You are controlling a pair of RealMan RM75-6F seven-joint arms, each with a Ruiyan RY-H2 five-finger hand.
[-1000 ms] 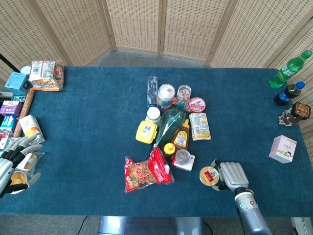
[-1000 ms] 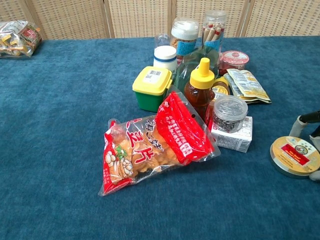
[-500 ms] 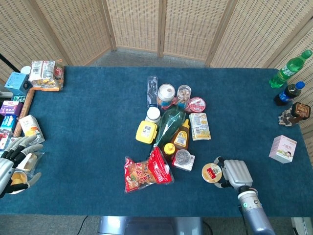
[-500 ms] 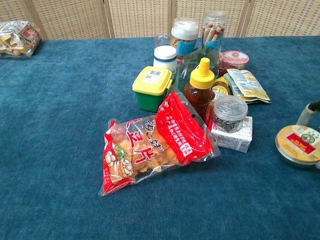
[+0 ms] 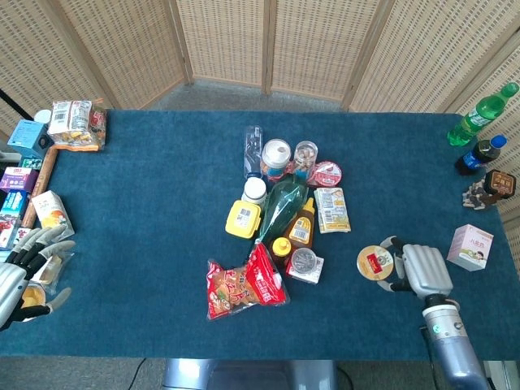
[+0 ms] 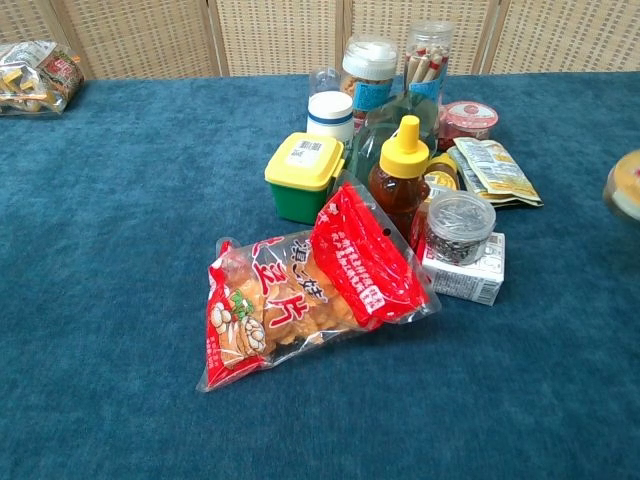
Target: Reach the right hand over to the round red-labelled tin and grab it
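Red-labelled tin (image 5: pixel 375 262) now sits up off the cloth in the right hand (image 5: pixel 426 270), fingers curled round its far side; a sec ago it lay flat on the blue table (image 5: pixel 146 203) nearer the front edge, beside the boxed tub. Since then hand + tin have gone right and away from the front edge, and in chest view only a blurred yellow sliver of the tin (image 6: pixel 625 187) shows at the right border, higher than before, so it looks lifted. Judgement: grab is done or v. nearly, task basically complete; only risk is the flat tin slipping from a side-on grip. Left hand (image 5: pixel 24 272) hangs over the left part of the table, fingers spread, holding nothing, barely shifted. Room: open cloth all round the right hand, w/ the central clutter (snack bag (image 5: pixel 244 286), honey bottle (image 5: pixel 302 224)) well apart to its left and a pink box (image 5: pixel 470 247) just beside it on the right, near the table's right edge. That box is the closest thing to bump.
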